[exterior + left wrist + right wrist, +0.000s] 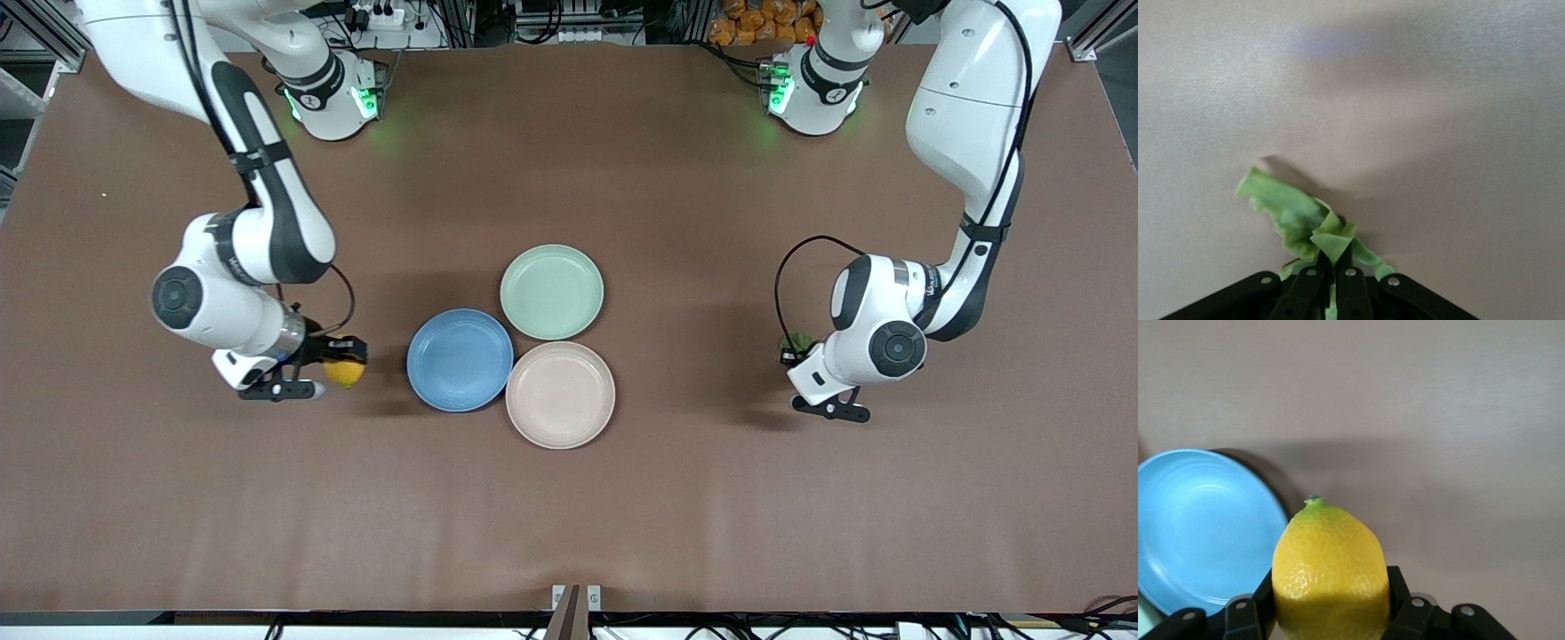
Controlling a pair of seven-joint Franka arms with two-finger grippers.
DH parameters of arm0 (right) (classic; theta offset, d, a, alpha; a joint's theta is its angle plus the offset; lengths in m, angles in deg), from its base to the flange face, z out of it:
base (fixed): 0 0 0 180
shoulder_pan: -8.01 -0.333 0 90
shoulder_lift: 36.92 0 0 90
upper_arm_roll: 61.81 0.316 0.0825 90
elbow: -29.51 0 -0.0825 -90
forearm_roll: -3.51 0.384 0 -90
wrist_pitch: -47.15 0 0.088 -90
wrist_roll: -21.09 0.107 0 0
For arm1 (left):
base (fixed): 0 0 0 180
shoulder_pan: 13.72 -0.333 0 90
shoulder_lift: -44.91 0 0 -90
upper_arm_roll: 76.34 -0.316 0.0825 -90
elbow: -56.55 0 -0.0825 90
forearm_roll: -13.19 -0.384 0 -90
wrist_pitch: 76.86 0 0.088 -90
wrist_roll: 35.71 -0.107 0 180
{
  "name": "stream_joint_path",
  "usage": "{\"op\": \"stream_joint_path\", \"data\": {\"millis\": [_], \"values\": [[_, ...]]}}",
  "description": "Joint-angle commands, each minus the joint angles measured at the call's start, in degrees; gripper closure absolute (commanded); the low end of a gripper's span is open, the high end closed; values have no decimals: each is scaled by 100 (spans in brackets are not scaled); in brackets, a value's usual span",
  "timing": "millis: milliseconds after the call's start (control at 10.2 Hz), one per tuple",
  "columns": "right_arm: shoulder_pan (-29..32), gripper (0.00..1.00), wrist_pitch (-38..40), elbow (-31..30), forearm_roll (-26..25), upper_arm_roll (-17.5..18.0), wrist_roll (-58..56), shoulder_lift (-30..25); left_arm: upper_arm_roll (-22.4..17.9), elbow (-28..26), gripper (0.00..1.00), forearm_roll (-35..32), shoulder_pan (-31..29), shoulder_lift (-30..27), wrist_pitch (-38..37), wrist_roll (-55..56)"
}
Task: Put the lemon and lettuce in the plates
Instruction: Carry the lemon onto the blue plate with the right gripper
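Right gripper (333,360) pinches the lemon (345,369) above the table beside the blue plate (460,359); carry it over the centre, then lower. Left gripper (791,348) clamps the lettuce (1301,217), seemingly airborne, well apart from the beige plate (560,394); release it low.

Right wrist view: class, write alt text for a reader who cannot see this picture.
A yellow lemon with a greenish pointed tip is clamped in the right gripper, its black fingers pressed against the fruit's sides. Past it, the empty blue plate rests on the brown table.
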Motion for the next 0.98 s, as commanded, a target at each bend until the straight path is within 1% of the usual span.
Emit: {"op": "stream_joint_path", "data": {"millis": [0, 196, 491, 884], "values": [[-452, 100, 48, 370, 152, -43, 649, 279, 57, 58, 100, 15, 36, -155, 48, 137], [-822, 100, -65, 572, 152, -43, 1036, 533, 91, 268, 100, 68, 36, -314, 39, 399], [-1218, 100, -574, 652, 152, -43, 1468, 920, 425, 585, 100, 244, 54, -332, 48, 1243], [-1438, 100, -918, 678, 152, -43, 1636, 1202, 943, 936, 100, 226, 124, -306, 48, 2482]]}}
